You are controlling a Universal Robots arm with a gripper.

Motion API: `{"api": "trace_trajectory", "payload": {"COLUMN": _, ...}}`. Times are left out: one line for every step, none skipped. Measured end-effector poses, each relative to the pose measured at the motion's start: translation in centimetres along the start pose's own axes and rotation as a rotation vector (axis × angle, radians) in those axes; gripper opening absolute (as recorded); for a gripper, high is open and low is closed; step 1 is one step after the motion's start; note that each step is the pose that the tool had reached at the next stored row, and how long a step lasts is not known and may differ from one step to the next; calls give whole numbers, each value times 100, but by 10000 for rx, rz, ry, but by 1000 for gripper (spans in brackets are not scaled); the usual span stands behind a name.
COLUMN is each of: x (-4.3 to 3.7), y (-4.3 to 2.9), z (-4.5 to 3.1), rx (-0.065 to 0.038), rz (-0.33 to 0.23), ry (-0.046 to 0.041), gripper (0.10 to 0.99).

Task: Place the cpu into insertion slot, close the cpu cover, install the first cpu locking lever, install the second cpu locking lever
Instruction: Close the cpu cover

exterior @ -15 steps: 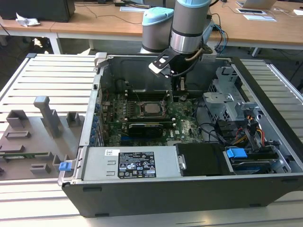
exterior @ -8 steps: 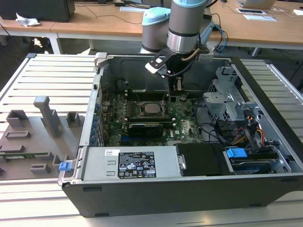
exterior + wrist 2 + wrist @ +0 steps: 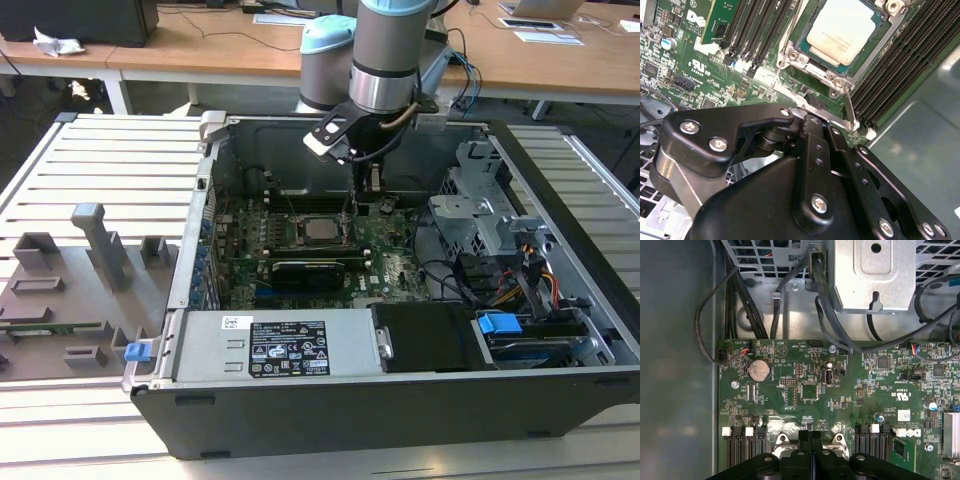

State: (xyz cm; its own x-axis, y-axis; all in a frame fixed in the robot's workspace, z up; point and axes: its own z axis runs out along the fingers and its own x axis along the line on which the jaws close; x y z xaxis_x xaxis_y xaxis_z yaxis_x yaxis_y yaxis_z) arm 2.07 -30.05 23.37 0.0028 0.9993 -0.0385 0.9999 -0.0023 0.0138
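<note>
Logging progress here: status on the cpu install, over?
Gripper shut, low beside the insertion slot. Cpu seated, cpu cover looks down. Nothing in the way.

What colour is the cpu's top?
The cpu is pale silvery-grey, best seen in the second wrist view.

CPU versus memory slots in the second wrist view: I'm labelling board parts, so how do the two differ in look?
Shape: the cpu is a flat square, while the memory slots are long and narrow. Colour: the cpu's top is pale silvery-grey, and the memory slots are black. Number: there is one cpu, against several memory slots lying in parallel rows on either side of it. Both sit on the green motherboard.
</note>
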Motion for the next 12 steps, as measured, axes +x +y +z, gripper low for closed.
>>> {"api": "trace_trajectory", "payload": {"x": 0, "y": -22, "z": 0, "rx": 0, "rz": 1, "ry": 0, "gripper": 106}}
{"api": "trace_trajectory", "payload": {"x": 0, "y": -37, "z": -1, "rx": 0, "rz": 0, "ry": 0, "gripper": 106}}
{"api": "trace_trajectory", "payload": {"x": 0, "y": -54, "z": -1, "rx": 0, "rz": 0, "ry": 0, "gripper": 106}}
{"api": "trace_trajectory", "payload": {"x": 0, "y": -66, "z": -1, "rx": 0, "rz": 0, "ry": 0, "gripper": 106}}
{"api": "trace_trajectory", "payload": {"x": 0, "y": -89, "z": -1, "rx": 0, "rz": 0, "ry": 0, "gripper": 106}}
{"api": "trace_trajectory", "payload": {"x": 0, "y": -102, "z": -1, "rx": 0, "rz": 0, "ry": 0, "gripper": 106}}
{"api": "trace_trajectory", "payload": {"x": 0, "y": -114, "z": -1, "rx": 0, "rz": 0, "ry": 0, "gripper": 106}}
{"api": "trace_trajectory", "payload": {"x": 0, "y": -125, "z": -1, "rx": 0, "rz": 0, "ry": 0, "gripper": 106}}
{"api": "trace_trajectory", "payload": {"x": 0, "y": -133, "z": -1, "rx": 0, "rz": 0, "ry": 0, "gripper": 106}}
{"api": "trace_trajectory", "payload": {"x": 0, "y": -152, "z": 0, "rx": 0, "rz": 1, "ry": 0, "gripper": 106}}
{"api": "trace_trajectory", "payload": {"x": 0, "y": -171, "z": 1, "rx": 0, "rz": 0, "ry": 0, "gripper": 106}}
{"api": "trace_trajectory", "payload": {"x": 0, "y": -191, "z": 2, "rx": 0, "rz": -2, "ry": 0, "gripper": 106}}
